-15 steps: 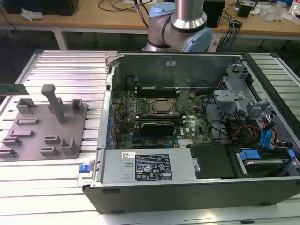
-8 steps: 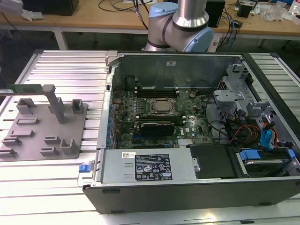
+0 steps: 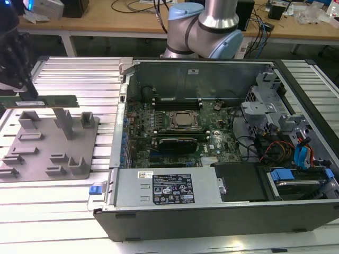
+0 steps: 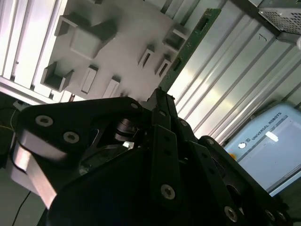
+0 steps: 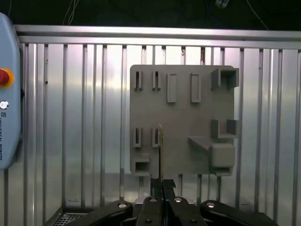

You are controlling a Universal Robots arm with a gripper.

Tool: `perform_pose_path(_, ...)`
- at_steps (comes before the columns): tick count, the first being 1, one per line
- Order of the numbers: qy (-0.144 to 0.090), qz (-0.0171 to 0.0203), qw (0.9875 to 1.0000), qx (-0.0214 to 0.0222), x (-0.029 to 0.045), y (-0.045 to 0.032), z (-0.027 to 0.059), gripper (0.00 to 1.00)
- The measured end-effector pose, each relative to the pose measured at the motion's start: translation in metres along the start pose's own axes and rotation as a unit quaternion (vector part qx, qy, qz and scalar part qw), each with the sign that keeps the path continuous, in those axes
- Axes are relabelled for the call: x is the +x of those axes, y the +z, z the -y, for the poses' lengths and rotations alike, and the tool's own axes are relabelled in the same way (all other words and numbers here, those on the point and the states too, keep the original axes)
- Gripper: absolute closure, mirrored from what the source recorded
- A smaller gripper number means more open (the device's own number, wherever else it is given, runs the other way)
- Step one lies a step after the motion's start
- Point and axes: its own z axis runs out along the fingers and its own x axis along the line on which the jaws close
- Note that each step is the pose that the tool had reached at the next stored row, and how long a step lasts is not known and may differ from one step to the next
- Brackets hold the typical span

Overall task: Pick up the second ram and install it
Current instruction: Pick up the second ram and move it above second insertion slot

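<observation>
Gripper [image 5: 162, 181] clenched on the second ram's [image 3: 53, 100] middle, I hold it level above the grey fixture [image 3: 53, 144], clear of its slots.

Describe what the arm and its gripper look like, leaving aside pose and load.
The arm is a silver-grey metal tube with rounded, pale blue joint housings. The gripper is black, built from flat linkage bars pinned with silver screw heads, and narrows to two slim fingers. No cables show along it in either wrist view.
</observation>
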Motion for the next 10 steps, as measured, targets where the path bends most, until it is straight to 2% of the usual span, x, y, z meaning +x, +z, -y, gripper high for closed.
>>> perform_pose_path(3,0.0,0.0,1.0,0.0,0.0002,0.0002,0.0121,0.91)
perform_pose_path(7,0.0,0.0,1.0,0.0,0.0011,0.001,0.0472,0.91)
perform_pose_path(10,0.0,0.0,1.0,-0.0002,0.0014,0.0014,0.0628,0.91)
